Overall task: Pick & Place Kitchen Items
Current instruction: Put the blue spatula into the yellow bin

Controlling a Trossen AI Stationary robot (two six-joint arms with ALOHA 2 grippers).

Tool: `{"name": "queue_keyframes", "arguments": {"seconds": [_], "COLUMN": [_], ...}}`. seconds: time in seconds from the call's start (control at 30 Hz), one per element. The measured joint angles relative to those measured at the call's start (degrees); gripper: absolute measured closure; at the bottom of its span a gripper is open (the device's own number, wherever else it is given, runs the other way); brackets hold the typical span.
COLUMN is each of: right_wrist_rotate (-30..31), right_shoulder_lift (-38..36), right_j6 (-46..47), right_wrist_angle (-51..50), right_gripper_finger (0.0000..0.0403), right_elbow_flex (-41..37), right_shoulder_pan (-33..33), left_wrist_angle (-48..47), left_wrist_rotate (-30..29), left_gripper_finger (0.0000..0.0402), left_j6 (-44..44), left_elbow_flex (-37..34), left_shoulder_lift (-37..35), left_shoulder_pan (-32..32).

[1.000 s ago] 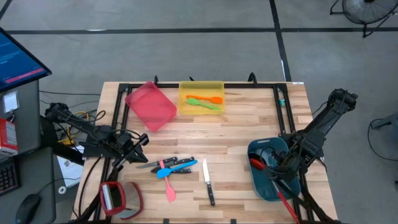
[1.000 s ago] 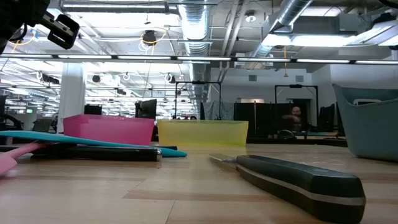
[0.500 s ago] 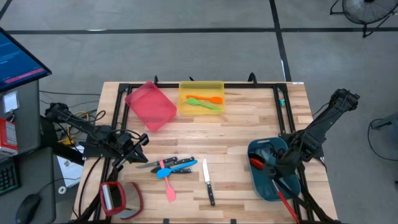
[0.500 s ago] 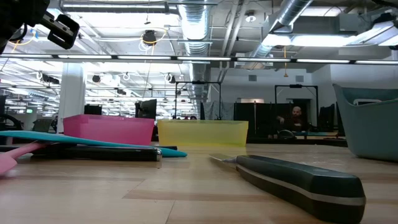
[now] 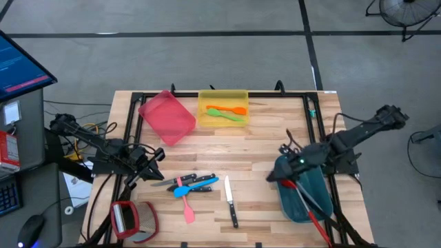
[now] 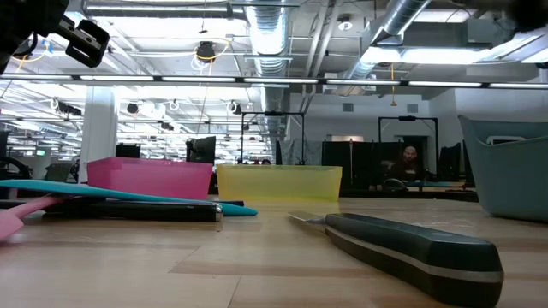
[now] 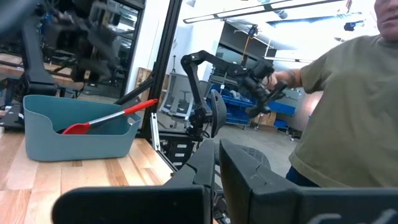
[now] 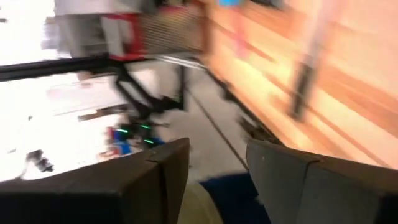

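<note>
On the table's middle lie three black-handled knives (image 5: 189,180), a blue spatula (image 5: 200,186) across them, a pink spatula (image 5: 187,210) and a single knife (image 5: 232,207). The single knife also shows in the low view (image 6: 411,248). An orange spatula (image 5: 227,109) and a green spatula (image 5: 231,118) lie in the yellow bin (image 5: 207,122). A red spoon (image 5: 310,213) leans in the teal bin (image 5: 296,215). My right gripper (image 5: 274,173) is open and empty above the teal bin's left rim. My left gripper (image 5: 153,157) is shut and empty, raised left of the knives.
A pink bin (image 5: 165,117) sits tilted at the far left beside the yellow bin. A red and grey object (image 5: 131,219) stands at the near left corner. Black frame rails run along the table's edges. A person (image 7: 348,106) stands beyond the table in the left wrist view.
My right gripper has risen out of the teal bin and swung toward the table's left, over the bin's left rim, with its arm stretched across the right edge. The red spoon stays in the bin.
</note>
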Motion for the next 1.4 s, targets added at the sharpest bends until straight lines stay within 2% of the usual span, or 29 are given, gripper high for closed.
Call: {"name": "queue_keyframes", "arguments": {"seconds": [0.1, 0.2, 0.4, 0.57, 0.77, 1.07, 1.3, 1.4], "right_wrist_rotate": [-1.2, -4.2, -12.2, -15.4, -15.0, -13.3, -13.1, -11.1], "right_shoulder_lift": [2.6, 5.6, 13.0, 19.5, 26.4, 38.9, 48.4, 52.1], "right_j6": [-5.4, -9.7, -17.9, -26.9, -42.4, -60.2, -73.7, -79.9], "right_wrist_angle": [8.8, 12.9, 13.1, 10.6, 2.9, 2.6, 1.7, 0.9], "right_gripper_finger": [0.0257, 0.0266, 0.0280, 0.0282, 0.0282, 0.0265, 0.0222, 0.0195], "right_elbow_flex": [0.0, 1.7, 9.0, 16.7, 25.0, 33.6, 38.8, 40.9], "right_shoulder_pan": [-3.6, -6.5, -11.3, -13.5, -16.0, -18.3, -17.7, -17.0], "left_wrist_angle": [0.0, 0.0, 0.0, 0.0, 0.0, 0.5, 0.5, 0.6], "left_wrist_rotate": [0.0, 0.0, 0.1, 0.1, 0.1, 0.1, 0.2, 0.2], "left_gripper_finger": [0.0394, 0.0394, 0.0394, 0.0394, 0.0394, 0.0394, 0.0394, 0.0394], "left_j6": [0.0, 0.0, 0.0, 0.0, 0.0, 0.0, 0.0, 0.0], "left_elbow_flex": [0.0, 0.0, 0.0, 0.0, 0.0, 0.0, 0.0, 0.0], "left_shoulder_lift": [0.0, 0.0, 0.0, 0.0, 0.0, 0.0, 0.2, 0.2], "left_shoulder_pan": [0.0, 0.0, 0.0, 0.0, 0.0, 0.0, 0.0, 0.0]}}
